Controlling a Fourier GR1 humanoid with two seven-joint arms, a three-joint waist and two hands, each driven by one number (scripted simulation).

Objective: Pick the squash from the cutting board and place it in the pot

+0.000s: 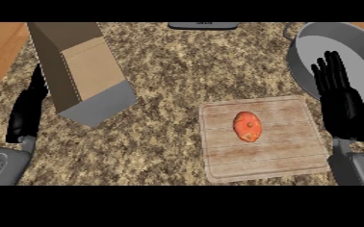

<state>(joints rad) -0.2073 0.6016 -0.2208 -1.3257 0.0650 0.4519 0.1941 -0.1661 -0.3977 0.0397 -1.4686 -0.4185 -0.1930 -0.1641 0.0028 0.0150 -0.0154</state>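
One work surface: speckled brown granite counter [171, 77], filling most of the head view; a strip of orange wood shows at the upper left corner.
Box: tall brown cardboard box with a grey end face [80, 69], lying tilted on the counter at upper left, well apart from the board.
Board: pale rectangular wooden cutting board [284, 158], flat on the counter at lower right, its right edge near the right hand.
Pot: round grey metal pot [313, 53], at the upper right corner, partly cut off by the view's edge, just beyond the board's far right corner.
Right hand: black right hand [341, 103], fingers straight and spread, released, holding nothing; fingertips overlap the pot's rim, the palm sits beside the board's right edge.
Left hand: black left hand [27, 110], at the left edge next to the box, fingers straight, released, holding nothing.
Squash: small orange oval squash [247, 126], lying on the board near its centre, apart from both hands.
Far edge: dark flat object [202, 25], only partly visible, type not discernible.
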